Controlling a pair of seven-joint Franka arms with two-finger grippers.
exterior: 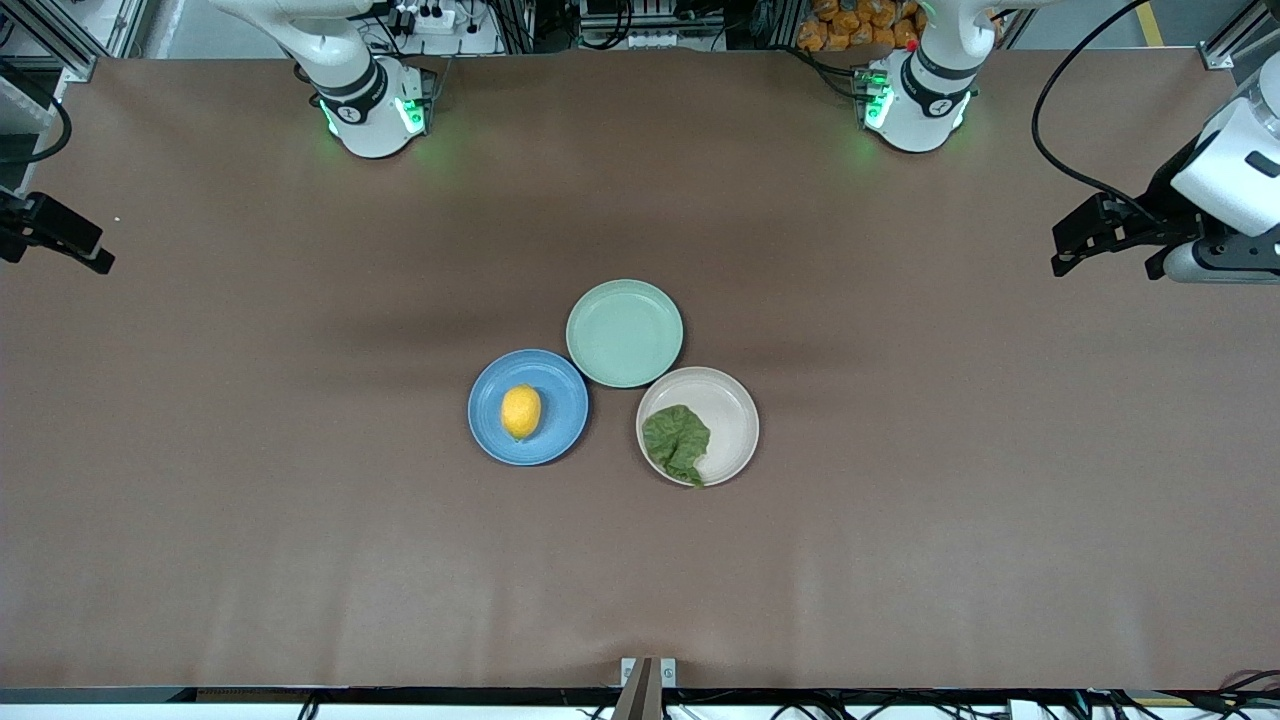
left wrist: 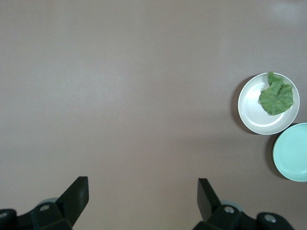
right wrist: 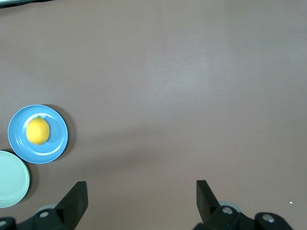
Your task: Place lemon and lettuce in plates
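Note:
The lemon (exterior: 521, 411) lies in the blue plate (exterior: 566, 408), toward the right arm's end. The lettuce (exterior: 676, 442) lies in the beige-pink plate (exterior: 731, 415), toward the left arm's end, its tail over the rim nearest the front camera. My left gripper (exterior: 1100, 262) is open and empty at the left arm's end of the table, away from the plates. My right gripper (exterior: 55, 256) is open and empty at the right arm's end. The left wrist view shows the open gripper (left wrist: 143, 191), the lettuce (left wrist: 277, 97) and its plate (left wrist: 254, 116). The right wrist view shows the open gripper (right wrist: 142, 191), the lemon (right wrist: 38, 131) and the blue plate (right wrist: 56, 143).
An empty pale mint-green plate (exterior: 624, 333) touches both plates, farther from the front camera; it also shows in the left wrist view (left wrist: 292, 153) and the right wrist view (right wrist: 12, 179). The brown table (exterior: 300, 500) spreads around the plates.

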